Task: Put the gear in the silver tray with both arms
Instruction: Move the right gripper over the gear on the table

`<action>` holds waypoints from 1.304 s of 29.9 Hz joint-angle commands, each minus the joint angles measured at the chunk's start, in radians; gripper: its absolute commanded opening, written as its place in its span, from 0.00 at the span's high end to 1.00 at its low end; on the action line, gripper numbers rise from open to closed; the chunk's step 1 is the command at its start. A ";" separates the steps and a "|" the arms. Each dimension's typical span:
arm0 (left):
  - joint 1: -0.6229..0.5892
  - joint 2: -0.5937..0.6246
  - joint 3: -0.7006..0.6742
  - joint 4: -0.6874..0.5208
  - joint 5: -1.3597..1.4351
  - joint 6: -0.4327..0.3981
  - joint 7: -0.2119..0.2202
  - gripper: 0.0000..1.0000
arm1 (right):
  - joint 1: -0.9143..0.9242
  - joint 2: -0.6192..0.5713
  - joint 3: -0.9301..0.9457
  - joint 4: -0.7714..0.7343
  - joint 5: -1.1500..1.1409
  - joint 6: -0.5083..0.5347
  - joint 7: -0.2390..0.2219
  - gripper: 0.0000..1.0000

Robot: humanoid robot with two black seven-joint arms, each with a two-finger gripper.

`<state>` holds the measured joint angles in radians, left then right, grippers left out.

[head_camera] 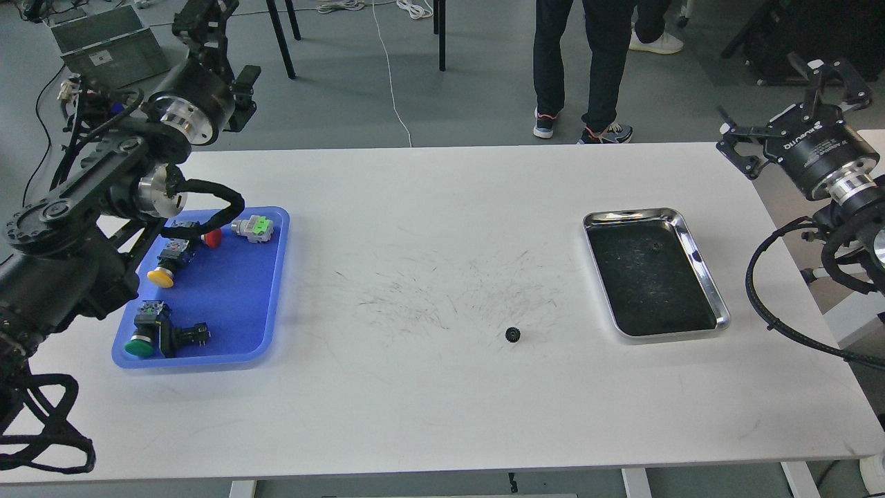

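A small black gear [513, 335] lies on the white table, left of and near the front corner of the silver tray [702, 266]. The tray sits at the right of the table, and a small dark gear-like piece [650, 247] lies on its dark bottom. My right gripper [785, 104] hangs beyond the table's right far corner, above and right of the tray, with its fingers spread and empty. My left gripper [202, 28] is raised past the table's far left edge. It is dark, and its fingers cannot be told apart.
A blue plastic tray [273, 290] at the left holds several push-button switches with red, yellow and green caps. A person's legs [594, 69] stand behind the table. Chair legs and a grey case stand on the floor at the back.
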<state>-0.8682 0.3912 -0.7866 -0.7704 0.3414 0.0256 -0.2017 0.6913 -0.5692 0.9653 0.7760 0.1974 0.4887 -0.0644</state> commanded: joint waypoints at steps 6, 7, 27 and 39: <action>0.009 -0.069 0.001 0.304 -0.282 -0.282 -0.059 0.02 | 0.158 -0.035 -0.181 0.138 -0.237 0.000 -0.029 0.01; 0.009 -0.084 0.001 0.338 -0.285 -0.305 -0.062 0.02 | 0.159 -0.050 -0.203 0.194 -0.260 0.000 -0.029 0.01; 0.041 -0.092 0.018 0.381 -0.282 -0.360 -0.065 0.02 | 0.625 -0.016 -1.054 0.603 -0.974 0.000 -0.138 0.01; 0.061 -0.086 0.017 0.387 -0.282 -0.362 -0.070 0.02 | 0.818 0.293 -1.362 0.514 -0.929 0.000 -0.216 0.02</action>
<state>-0.8117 0.3042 -0.7688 -0.3847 0.0599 -0.3338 -0.2678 1.4765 -0.3188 -0.3379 1.3058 -0.7529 0.4669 -0.2742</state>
